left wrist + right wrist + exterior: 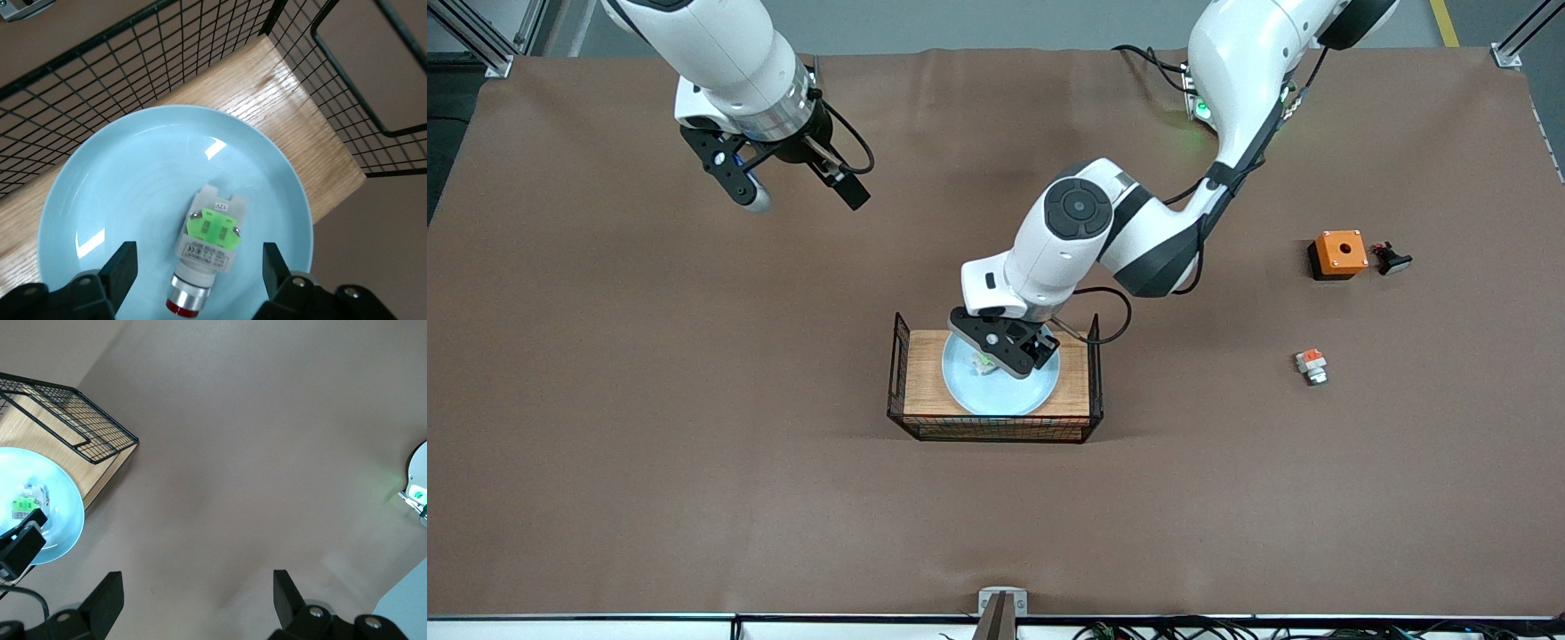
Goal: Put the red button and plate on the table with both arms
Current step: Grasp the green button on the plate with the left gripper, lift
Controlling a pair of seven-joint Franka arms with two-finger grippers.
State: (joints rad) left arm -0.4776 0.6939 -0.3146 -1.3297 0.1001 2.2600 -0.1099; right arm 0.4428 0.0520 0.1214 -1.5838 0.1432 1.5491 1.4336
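Note:
The pale blue plate (pixel 1000 397) lies on a wooden board inside a black wire frame. The button (pixel 207 247), a white block with a green top, silver collar and red cap, lies on its side on the plate. My left gripper (pixel 199 268) is open low over the plate, one finger on each side of the button, not touching it. In the front view the left gripper (pixel 1005 351) hides most of the button. My right gripper (pixel 802 196) is open and empty in the air over the brown table (pixel 694 400) toward the right arm's end, waiting.
The wire frame (pixel 895 373) with raised sides surrounds the board (pixel 925 373). Toward the left arm's end lie an orange box with a hole (pixel 1339 253), a small black part (pixel 1392 260) and an orange-red-topped block (pixel 1312 364).

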